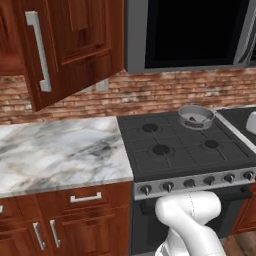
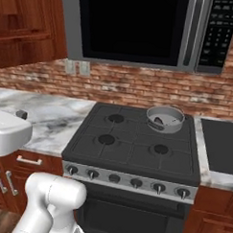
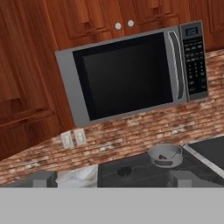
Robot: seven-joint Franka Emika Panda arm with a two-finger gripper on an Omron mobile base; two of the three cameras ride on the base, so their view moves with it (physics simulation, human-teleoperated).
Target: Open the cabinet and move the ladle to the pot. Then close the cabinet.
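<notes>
Left base view shows me the cabinet (image 1: pixel 70 45) door swung open at far left, its bar handle (image 1: pixel 40 50) a stiff, firm place to push on. The pot (image 1: pixel 196 116) sits on the stove's (image 1: pixel 185 147) far right burner with the ladle (image 1: pixel 193 119), light and slim, already inside. My jaws are spread wide, released, holding and touching nothing.

The black stove top (image 1: pixel 185 145) carries the grey pot (image 1: pixel 196 116), which sits on the back right burner, near the brick wall. A slim dark ladle (image 2: pixel 159 121) lies inside the pot, against its inner wall. The other three burners are bare. Left of the stove, touching its edge, runs the marble tabletop (image 1: pixel 55 150), with nothing standing on it.
</notes>
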